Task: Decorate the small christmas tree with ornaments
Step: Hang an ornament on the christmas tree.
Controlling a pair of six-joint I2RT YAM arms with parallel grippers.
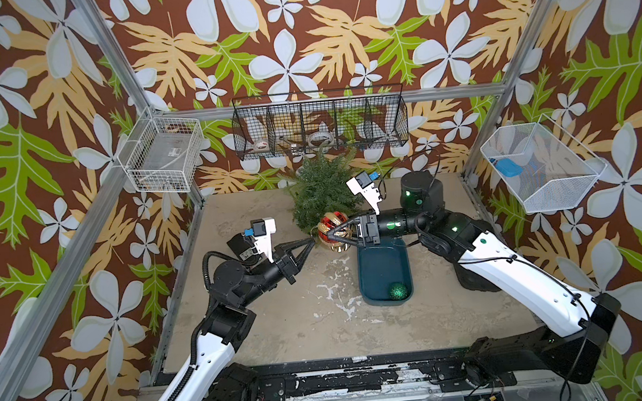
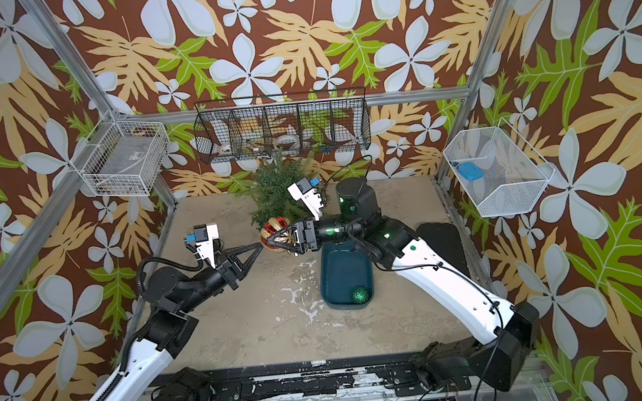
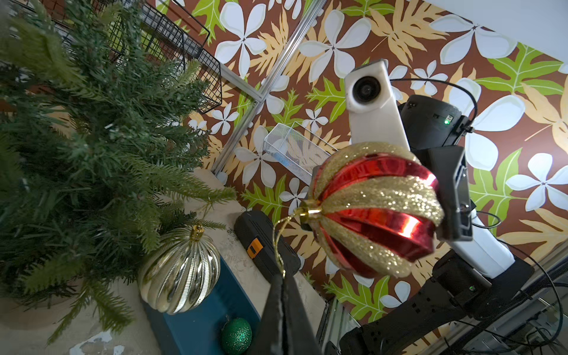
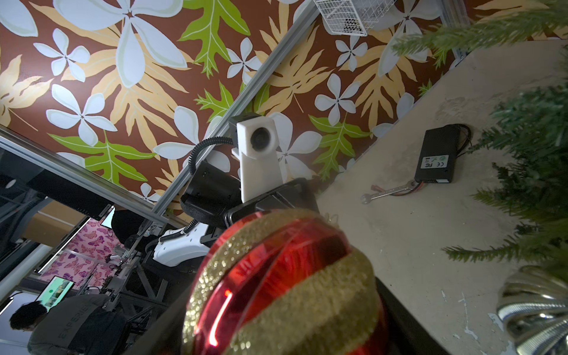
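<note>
One red-and-gold glitter-striped round bauble (image 3: 375, 209), likely light, slick, fragile: my right fingers (image 1: 344, 224) clasp its body, left fingers (image 3: 285, 307) pinch its gold cord (image 3: 276, 242).

Soft, even light; glare streaks the red-and-gold bauble (image 3: 375, 209), blurred close-up in the right wrist view.
</note>
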